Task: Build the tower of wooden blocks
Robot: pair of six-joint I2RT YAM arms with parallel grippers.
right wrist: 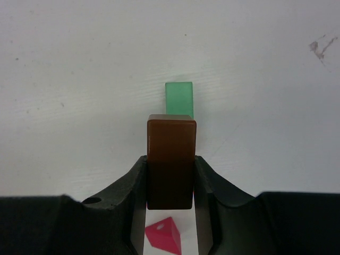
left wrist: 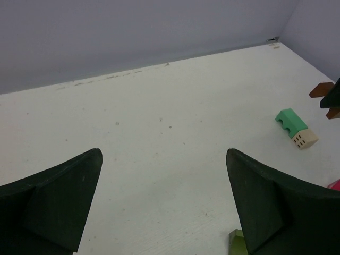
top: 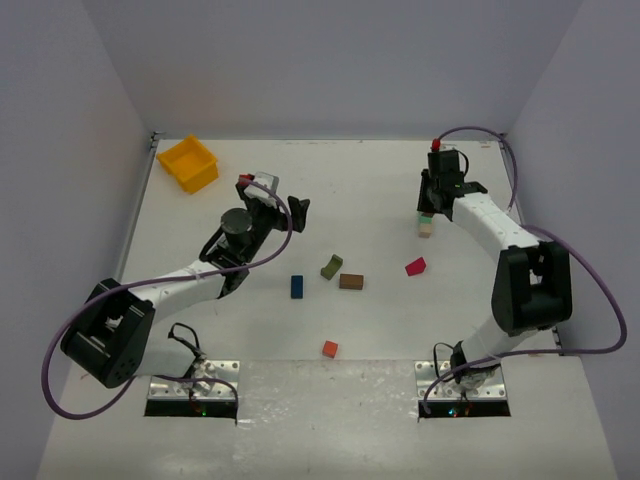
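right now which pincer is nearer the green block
Right. The right pincer hangs just short of the green block, gripping a brown block; the left pincer stands open, well away from it.

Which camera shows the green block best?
Left wrist: the green block lies in full view against a pale block. Right wrist shows one face beyond the brown block; top external, a speck.

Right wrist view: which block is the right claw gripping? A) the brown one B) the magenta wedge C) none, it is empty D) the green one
A: the right claw is shut on the brown block, while the green block lies on the table beyond it.
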